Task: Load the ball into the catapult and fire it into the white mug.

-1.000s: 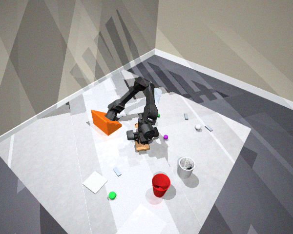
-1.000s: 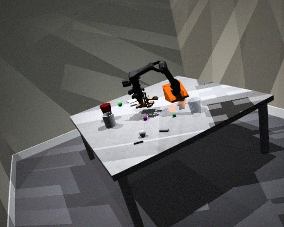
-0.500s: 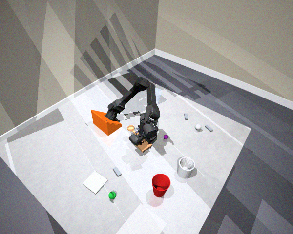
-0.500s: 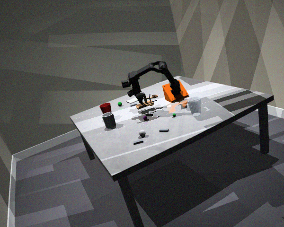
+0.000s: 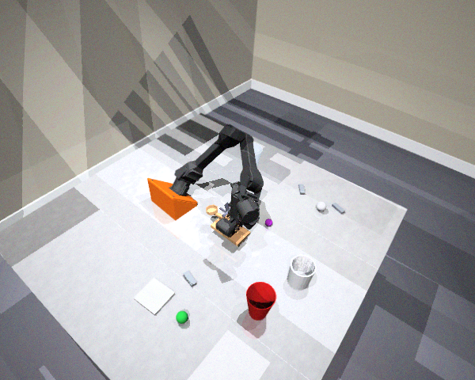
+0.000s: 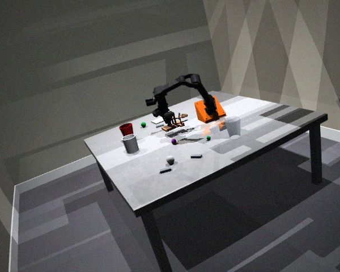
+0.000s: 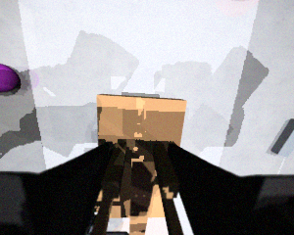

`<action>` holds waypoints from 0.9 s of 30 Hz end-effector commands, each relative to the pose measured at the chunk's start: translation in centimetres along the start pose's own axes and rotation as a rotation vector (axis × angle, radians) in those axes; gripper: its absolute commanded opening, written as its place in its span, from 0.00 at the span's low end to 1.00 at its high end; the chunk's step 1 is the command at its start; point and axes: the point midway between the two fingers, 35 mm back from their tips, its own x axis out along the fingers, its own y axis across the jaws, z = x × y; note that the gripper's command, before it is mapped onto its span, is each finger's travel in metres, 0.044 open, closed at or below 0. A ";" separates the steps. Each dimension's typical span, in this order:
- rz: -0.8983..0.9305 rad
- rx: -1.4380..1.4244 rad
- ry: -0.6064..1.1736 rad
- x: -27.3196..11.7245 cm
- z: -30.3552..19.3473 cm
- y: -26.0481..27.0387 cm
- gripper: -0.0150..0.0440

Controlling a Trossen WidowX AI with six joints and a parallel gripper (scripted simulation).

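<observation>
The wooden catapult's base is under my gripper, which is shut on the catapult's frame. The catapult seems held a little above the table, its shadow apart from it. Its round cup points toward the orange wedge and looks empty. The white mug stands upright, beyond the base end. A purple ball, a white ball and green balls lie on the table. The finger contact is partly hidden.
A red cup stands beside the mug. The orange wedge is at the arm's base. A clear ribbed cup, a white square tile and several small grey bars are also on the table.
</observation>
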 end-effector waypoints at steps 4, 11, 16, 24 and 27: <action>-0.001 -0.013 -0.006 0.5 0.2 0.2 0.25; -0.001 -0.013 -0.007 1.6 0.3 0.2 0.25; -0.001 -0.013 -0.007 2.4 0.3 0.2 0.25; 0.000 -0.013 -0.007 3.7 0.3 0.2 0.25; 0.000 -0.013 -0.007 4.2 0.3 0.3 0.25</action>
